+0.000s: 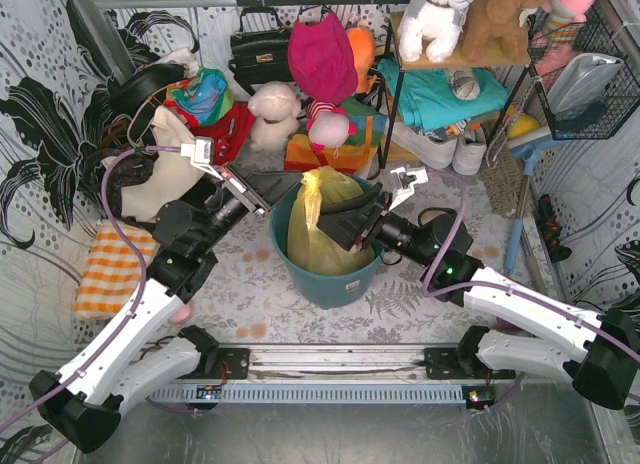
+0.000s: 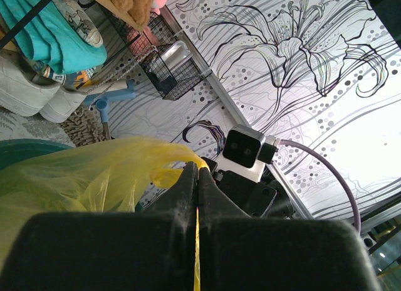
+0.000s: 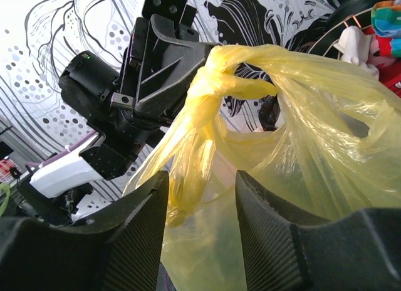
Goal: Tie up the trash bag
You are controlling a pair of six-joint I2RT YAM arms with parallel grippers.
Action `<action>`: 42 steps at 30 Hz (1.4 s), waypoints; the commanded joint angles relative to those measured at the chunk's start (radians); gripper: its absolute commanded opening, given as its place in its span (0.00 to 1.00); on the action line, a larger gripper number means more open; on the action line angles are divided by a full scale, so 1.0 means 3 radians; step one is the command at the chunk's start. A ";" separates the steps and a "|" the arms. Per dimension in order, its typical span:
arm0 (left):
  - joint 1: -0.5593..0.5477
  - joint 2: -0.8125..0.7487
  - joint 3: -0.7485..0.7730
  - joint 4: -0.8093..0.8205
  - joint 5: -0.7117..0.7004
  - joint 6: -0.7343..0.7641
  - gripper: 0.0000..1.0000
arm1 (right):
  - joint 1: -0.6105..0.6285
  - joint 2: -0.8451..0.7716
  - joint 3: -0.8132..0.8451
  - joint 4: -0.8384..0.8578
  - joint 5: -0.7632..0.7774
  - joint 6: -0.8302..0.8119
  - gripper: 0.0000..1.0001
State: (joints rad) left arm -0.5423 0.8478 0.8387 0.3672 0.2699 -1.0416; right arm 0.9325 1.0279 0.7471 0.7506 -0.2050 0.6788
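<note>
The trash bag (image 1: 322, 242) sits in a teal bin (image 1: 335, 284) at the middle of the table (image 1: 250, 284), its yellow-green plastic drawn up above the rim into a narrow twisted neck on the left side of the bin; the left arm (image 1: 150, 306) reaches in from the near left, and its jaws are pressed together on a thin strand of the bag, a yellow sliver showing in the seam between them in the left wrist view; in the right wrist view those same jaws meet the bag just beside the knotted twist at the top of the neck; the right arm (image 1: 520, 306) comes in from the near right over the right side of the bin, and its jaws stand moderately apart with a hanging fold of the bag between them; a gap shows on one side of the fold, and whether it touches the other jaw I cannot tell; an orange-and-white checked cloth (image 1: 115, 269) lies at the left edge of the table; at the far side are a black handbag (image 1: 262, 49) and a shelf holding a white plush toy (image 1: 437, 19) above folded teal cloth (image 1: 440, 94)
</note>
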 commanded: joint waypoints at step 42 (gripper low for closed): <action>0.0006 0.0032 0.0323 -0.0298 -0.0197 0.0541 0.00 | 0.0016 -0.0455 0.0716 -0.1843 0.0261 -0.0269 0.00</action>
State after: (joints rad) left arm -0.5423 0.8612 0.8864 0.2752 0.2203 -0.9344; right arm 0.9325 0.9092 0.9333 0.2550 -0.1429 0.6235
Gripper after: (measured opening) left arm 0.008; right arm 0.003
